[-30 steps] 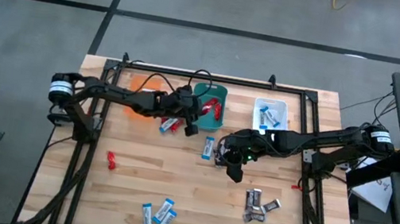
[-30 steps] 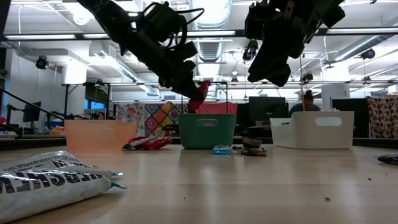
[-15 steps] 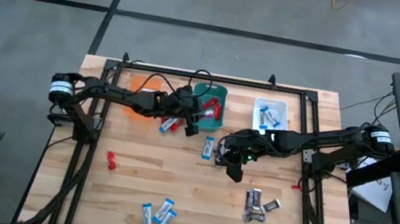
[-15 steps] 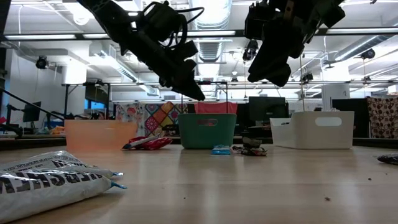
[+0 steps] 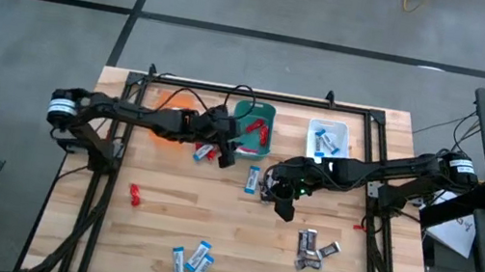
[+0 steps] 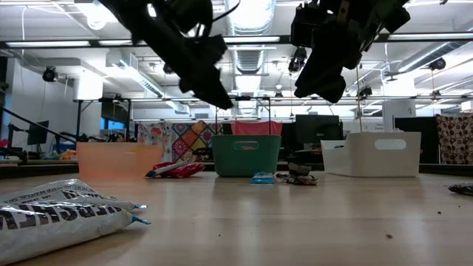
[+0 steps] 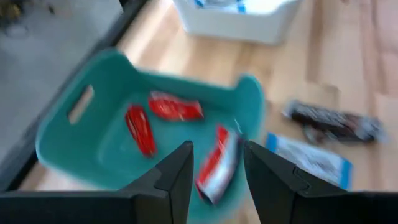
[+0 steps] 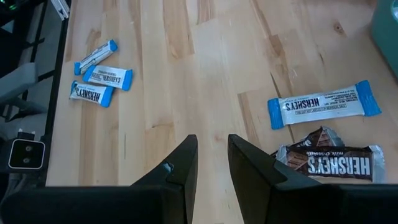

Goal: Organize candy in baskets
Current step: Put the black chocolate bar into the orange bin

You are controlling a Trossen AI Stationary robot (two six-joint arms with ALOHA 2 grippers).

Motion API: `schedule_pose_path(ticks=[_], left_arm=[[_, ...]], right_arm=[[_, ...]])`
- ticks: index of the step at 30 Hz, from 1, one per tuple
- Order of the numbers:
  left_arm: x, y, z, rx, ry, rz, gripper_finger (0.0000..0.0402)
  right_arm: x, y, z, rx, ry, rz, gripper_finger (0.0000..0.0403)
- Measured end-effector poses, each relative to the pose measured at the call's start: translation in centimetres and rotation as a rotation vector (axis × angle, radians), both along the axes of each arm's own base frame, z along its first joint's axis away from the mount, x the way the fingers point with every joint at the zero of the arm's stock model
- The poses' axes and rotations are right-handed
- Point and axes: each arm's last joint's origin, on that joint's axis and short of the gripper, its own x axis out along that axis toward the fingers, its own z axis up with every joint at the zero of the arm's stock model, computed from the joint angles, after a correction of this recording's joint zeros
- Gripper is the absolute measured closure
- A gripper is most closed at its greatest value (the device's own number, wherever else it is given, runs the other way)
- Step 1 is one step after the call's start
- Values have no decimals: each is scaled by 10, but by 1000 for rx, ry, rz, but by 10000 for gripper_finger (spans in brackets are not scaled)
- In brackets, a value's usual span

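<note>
My left gripper [image 5: 224, 156] [image 7: 216, 180] hovers open and empty at the near-left rim of the teal basket [image 5: 244, 112] [image 7: 74, 134]. Three red candies [image 7: 140, 127] lie inside that basket. My right gripper [image 5: 284, 207] [image 8: 211, 165] hangs open and empty above the table's middle, near a blue-and-white bar [image 8: 323, 104] and dark bars [image 8: 329, 163]. The whitish basket [image 5: 342, 131] holds blue-and-white candy. The orange basket [image 5: 166, 102] is partly hidden by my left arm. Loose red candies [image 5: 206, 153] lie next to the left gripper.
On the table lie one red bar [image 5: 135, 195] at the left, several blue-and-white bars [image 5: 191, 260] near the near edge, and dark bars [image 5: 314, 248] at the near right. A dark metal frame [image 5: 110, 174] borders the table. A silver-grey bar [image 6: 59, 214] lies close to the low camera.
My left gripper held a red candy above the teal basket, let it go, and the candy dropped into the basket. The gripper then drew back toward the table's left and rose a little. The right arm has kept still.
</note>
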Motion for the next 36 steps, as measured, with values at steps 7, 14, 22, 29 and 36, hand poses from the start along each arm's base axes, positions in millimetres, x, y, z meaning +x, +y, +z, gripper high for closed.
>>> schedule_pose_path(ticks=[7, 14, 22, 29, 36], left_arm=[[-30, -47, 11, -148, 167, -5, 276], [-54, -95, 14, -279, 280, 21, 276], [-85, -133, 9, -377, 439, 149, 276], [-95, -149, 7, -382, 474, 149, 277], [-96, -152, 8, -354, 481, 108, 285]], right_arm=[[0, 0, 0, 0, 0, 0, 321], [0, 0, 0, -3, -1, 3, 321], [0, 0, 0, -7, -2, 6, 321], [0, 0, 0, 22, 2, -23, 321], [0, -3, -2, 123, 58, -239, 325]])
